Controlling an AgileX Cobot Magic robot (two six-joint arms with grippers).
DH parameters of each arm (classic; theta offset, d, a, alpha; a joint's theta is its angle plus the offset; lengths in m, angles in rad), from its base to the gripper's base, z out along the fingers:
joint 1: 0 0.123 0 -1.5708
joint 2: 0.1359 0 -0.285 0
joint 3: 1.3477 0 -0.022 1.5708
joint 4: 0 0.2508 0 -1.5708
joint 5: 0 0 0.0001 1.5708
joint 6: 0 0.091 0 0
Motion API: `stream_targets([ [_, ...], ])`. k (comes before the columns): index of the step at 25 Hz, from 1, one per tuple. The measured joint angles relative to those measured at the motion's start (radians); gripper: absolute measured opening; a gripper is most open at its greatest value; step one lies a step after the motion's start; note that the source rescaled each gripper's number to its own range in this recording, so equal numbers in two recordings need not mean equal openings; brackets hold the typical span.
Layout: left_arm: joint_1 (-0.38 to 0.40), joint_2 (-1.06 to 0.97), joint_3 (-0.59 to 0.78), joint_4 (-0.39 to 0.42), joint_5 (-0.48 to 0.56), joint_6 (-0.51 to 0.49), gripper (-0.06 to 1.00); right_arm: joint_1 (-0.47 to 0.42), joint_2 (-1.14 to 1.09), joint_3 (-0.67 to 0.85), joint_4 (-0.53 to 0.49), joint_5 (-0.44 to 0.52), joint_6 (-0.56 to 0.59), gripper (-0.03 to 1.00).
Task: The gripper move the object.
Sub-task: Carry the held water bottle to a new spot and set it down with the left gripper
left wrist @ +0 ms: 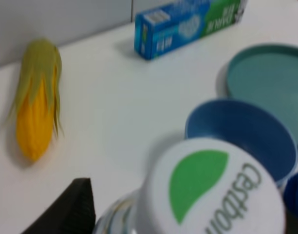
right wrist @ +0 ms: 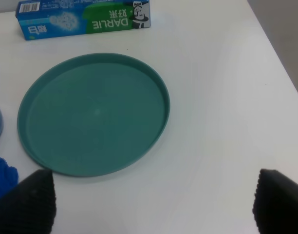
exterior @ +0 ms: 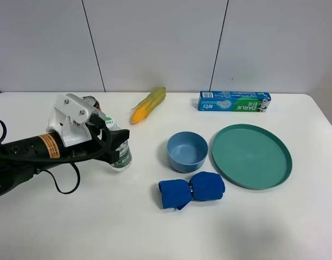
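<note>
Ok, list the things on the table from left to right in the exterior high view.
bottle → corn → bowl → plate. The cloth and toothpaste box overlap others sideways, so they are left out.

The white cap (left wrist: 212,187) of the water bottle (exterior: 121,157) carries a green leaf-shaped mark and, beside it, the word "Cestbon" in grey-green letters that run to the edge of the left wrist view. The long blue-and-green toothpaste box (right wrist: 85,18) on the desk (exterior: 263,227) reads "DARLIE" in white capitals, with Chinese characters next to it and a barcode panel at one end. An orange label (exterior: 49,145) on the left arm (exterior: 19,157) bears print too small to read.
</note>
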Motion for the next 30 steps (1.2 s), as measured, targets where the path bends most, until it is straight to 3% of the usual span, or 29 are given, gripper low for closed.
stream_targets([
  [5,0.000,-0.004,-0.117,0.071,0.074,-0.024,0.00,0.000,0.000,0.000,0.000,0.000,0.000,1.00],
  [10,0.000,-0.003,-0.284,0.168,0.181,-0.128,0.00,0.000,0.000,0.000,0.000,0.000,0.000,1.00],
  [14,0.000,0.010,-0.391,0.186,0.221,-0.186,0.00,0.000,0.000,0.000,0.000,0.000,0.000,1.00],
  [20,0.000,0.092,-0.520,0.233,0.232,-0.196,0.00,0.000,0.000,0.000,0.000,0.000,0.000,1.00],
  [30,-0.079,0.278,-0.710,0.242,0.265,-0.220,0.00,0.000,0.000,0.000,0.000,0.000,0.000,1.00],
])
